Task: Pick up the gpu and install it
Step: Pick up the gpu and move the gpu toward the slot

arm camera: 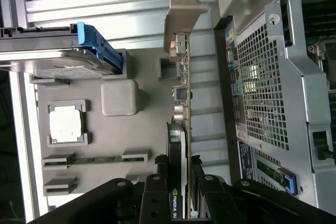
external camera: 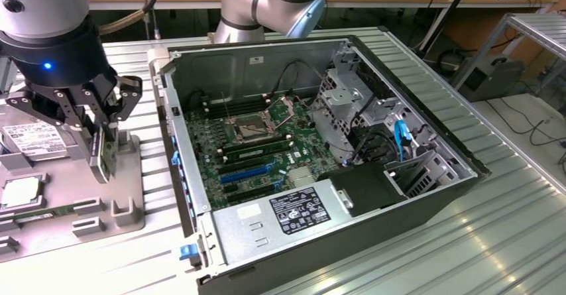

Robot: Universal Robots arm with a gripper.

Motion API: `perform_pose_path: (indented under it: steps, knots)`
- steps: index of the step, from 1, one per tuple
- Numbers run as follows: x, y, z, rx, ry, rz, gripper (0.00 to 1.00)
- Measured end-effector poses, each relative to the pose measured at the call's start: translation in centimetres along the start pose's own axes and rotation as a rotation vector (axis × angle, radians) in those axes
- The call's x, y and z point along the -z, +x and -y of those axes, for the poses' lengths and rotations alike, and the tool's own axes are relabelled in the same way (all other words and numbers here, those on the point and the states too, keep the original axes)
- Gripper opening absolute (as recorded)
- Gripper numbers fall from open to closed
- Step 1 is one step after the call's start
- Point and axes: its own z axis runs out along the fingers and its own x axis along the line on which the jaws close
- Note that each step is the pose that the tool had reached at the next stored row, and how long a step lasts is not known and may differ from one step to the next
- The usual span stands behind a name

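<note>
The gpu is a thin dark card standing on edge over the grey tray at the exterior view's left. My gripper comes down on it from above, one finger on each face. In the wrist view the gpu appears edge-on, with its silver bracket at the far end. My gripper is shut on the near part of the card, where the fan shroud carries a label. I cannot tell whether the card still rests in its tray holder or is raised off it.
The open computer case lies to the exterior view's right of the tray, with the motherboard and its blue expansion slots exposed. A hard drive, a processor and a green memory strip also sit on the tray.
</note>
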Motion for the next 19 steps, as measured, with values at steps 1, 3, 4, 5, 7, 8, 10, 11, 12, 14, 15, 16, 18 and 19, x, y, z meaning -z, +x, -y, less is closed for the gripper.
perform_pose_path:
  steps: [1, 3, 4, 5, 7, 8, 10, 11, 12, 14, 15, 16, 18, 19]
  knots:
    - [0.23, 0.0, -0.02, 0.000, 0.0001, -0.0001, 0.27]
    - [0.74, 0.0, -0.05, 0.000, 0.0000, -0.0001, 0.27]
    - [0.91, 0.0, -0.06, 0.000, 0.0000, 0.0000, 0.27]
    - [1.13, 0.0, -0.08, 0.000, 0.0000, 0.0000, 0.27]
    - [1.48, 0.0, -0.10, 0.000, 0.0001, -0.0001, 0.27]
    - [1.66, 0.0, -0.11, 0.000, 0.0000, -0.0001, 0.27]
    - [2.19, 0.0, -0.15, 0.000, 0.0000, 0.0000, 0.27]
    - [2.36, 0.0, -0.16, 0.000, 0.0000, 0.0000, 0.27]
    - [2.52, 0.0, -0.17, 0.000, 0.0000, -0.0001, 0.27]
    - [3.07, 0.0, -0.21, 0.000, 0.0000, -0.0001, 0.27]
    - [3.33, 0.0, -0.23, 0.000, 0.0000, 0.0000, 0.27]
    - [3.47, 0.0, -0.24, 0.000, 0.0000, 0.0000, 0.27]
    - [3.85, 0.0, -0.26, 0.000, 0.0000, 0.0000, 0.27]
    - [3.95, 0.0, -0.27, 0.000, 0.0000, -0.0001, 0.27]
